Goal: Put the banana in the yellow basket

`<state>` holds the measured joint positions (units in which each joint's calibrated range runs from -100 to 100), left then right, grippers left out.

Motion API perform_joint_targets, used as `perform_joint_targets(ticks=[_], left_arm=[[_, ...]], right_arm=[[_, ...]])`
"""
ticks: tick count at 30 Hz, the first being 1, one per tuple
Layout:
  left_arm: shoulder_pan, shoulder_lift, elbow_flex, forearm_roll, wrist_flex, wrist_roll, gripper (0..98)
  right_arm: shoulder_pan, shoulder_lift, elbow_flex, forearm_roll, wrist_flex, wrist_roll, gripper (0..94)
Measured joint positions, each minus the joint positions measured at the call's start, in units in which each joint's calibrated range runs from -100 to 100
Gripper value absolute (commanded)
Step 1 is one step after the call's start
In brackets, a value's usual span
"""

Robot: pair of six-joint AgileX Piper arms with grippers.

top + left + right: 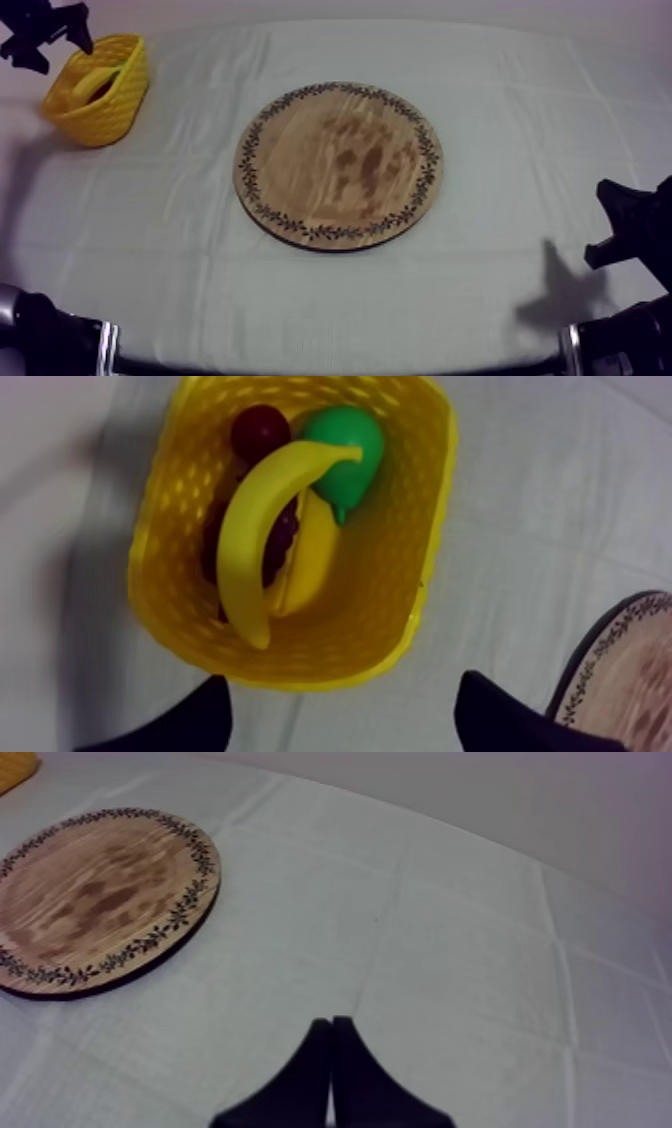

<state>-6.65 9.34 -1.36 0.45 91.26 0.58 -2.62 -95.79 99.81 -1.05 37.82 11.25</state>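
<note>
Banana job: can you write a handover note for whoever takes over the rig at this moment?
Left gripper: open, over the basket, holding nothing.
Right gripper: shut on nothing, low over the cloth beside the board.
Banana: lying in the basket, next to a pear and a small red fruit.
Done: banana is off the board and in the basket.
Left: probably only to bring the left arm back to rest.

lab-like robot test bench: cloth-draped table (150,260), plain pale backdrop (540,802)

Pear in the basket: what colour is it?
The pear is green, clearest in the left wrist view.
</note>
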Motion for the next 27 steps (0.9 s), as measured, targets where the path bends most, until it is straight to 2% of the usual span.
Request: perform_joint_targets(ticks=[5, 8, 13, 18, 22, 27], left_arm=[[0.9, -7.8, 3.3, -0.06, -0.7, 1.1, 74.1], [1.7, -13.6, 6.0, -0.45, -2.6, 1.7, 65.5], [2.8, -23.7, 11.7, -0.08, -7.1, 2.5, 34.4], [4.2, -34.4, 19.2, 0.04, -12.0, 3.0, 12.2], [5.9, -42.2, 26.3, 0.28, -17.0, 2.3, 3.6], [6.6, -53.5, 38.8, 1.84, -26.0, 1.2, 0.7]], right_arm=[[0.0, 0.0, 0.0, 0.0, 0.0, 0.0, 0.2], [0.0, 0.0, 0.0, 0.0, 0.0, 0.0, 0.2], [0.0, 0.0, 0.0, 0.0, 0.0, 0.0, 0.2], [0.0, 0.0, 0.0, 0.0, 0.0, 0.0, 0.2], [0.0, 0.0, 0.0, 0.0, 0.0, 0.0, 0.2], [0.0, 0.0, 0.0, 0.0, 0.0, 0.0, 0.2]])
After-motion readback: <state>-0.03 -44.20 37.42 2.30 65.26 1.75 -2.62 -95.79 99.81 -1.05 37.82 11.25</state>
